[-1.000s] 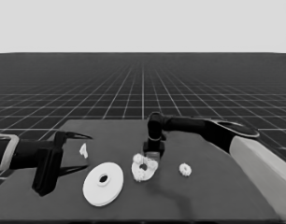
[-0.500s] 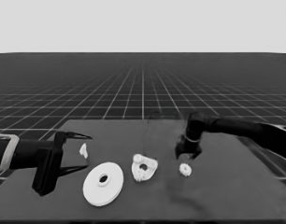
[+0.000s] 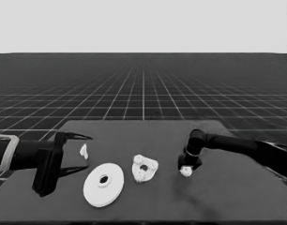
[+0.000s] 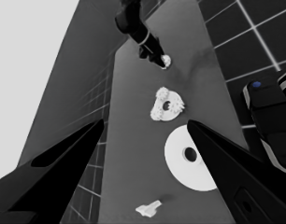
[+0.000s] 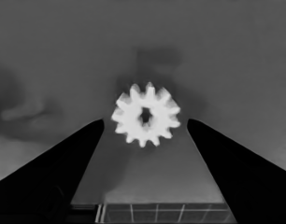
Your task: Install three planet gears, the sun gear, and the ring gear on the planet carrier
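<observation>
I am holding my right claw (image 5: 145, 122) spread wide over the last loose gear (image 5: 146, 120), and I am looking straight down on it: it is lying flat on the worktop (image 3: 228, 187), centred in the gap between my two fingers, touching neither. Being round, it is offering no long axis to line up with, so I judge the coming move to be a plain drop and a squeeze across the teeth. In the head view my right claw (image 3: 187, 165) is hanging just above that gear (image 3: 185, 171), toward the right half of the worktop.

Moving outward, the smaller round part (image 3: 144, 168) is lying to the left of the gear, apart from it, and toothed gears are already sitting around its dark centre hole; I cannot count them with certainty. The worktop between gear and smaller round part is showing nothing in the way, so I am expecting a free sideways carry. Farther left, the larger round part (image 3: 103, 184) is lying flat, not yet placed.

My left claw (image 3: 64, 154) is waiting spread over the left end, gripping nothing, with the thin white piece (image 3: 83, 151) just beside it. My right arm is plainly the nearer one. The near edge is lying well clear of the gear.
</observation>
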Controlling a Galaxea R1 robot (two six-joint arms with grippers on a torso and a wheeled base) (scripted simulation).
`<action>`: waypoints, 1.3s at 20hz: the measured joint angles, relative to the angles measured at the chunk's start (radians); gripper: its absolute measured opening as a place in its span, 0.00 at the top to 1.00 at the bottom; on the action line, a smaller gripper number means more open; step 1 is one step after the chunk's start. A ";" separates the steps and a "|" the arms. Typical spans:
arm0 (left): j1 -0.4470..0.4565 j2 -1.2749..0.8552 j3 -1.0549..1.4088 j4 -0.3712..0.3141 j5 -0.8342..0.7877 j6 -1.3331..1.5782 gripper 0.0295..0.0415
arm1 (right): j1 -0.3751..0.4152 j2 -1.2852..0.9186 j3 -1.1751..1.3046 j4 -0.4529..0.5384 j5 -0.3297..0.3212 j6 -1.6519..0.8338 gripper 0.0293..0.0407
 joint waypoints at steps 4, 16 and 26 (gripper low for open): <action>0.000 0.000 0.000 0.000 0.000 0.000 0.25 | -0.019 0.008 -0.020 -0.016 0.014 -0.008 0.19; 0.000 0.000 0.000 0.000 0.000 0.000 0.25 | -0.021 0.009 -0.023 -0.018 0.016 -0.009 0.85; 0.000 0.000 0.000 0.000 0.000 0.000 0.25 | 0.183 -0.041 0.103 0.157 -0.093 0.042 0.86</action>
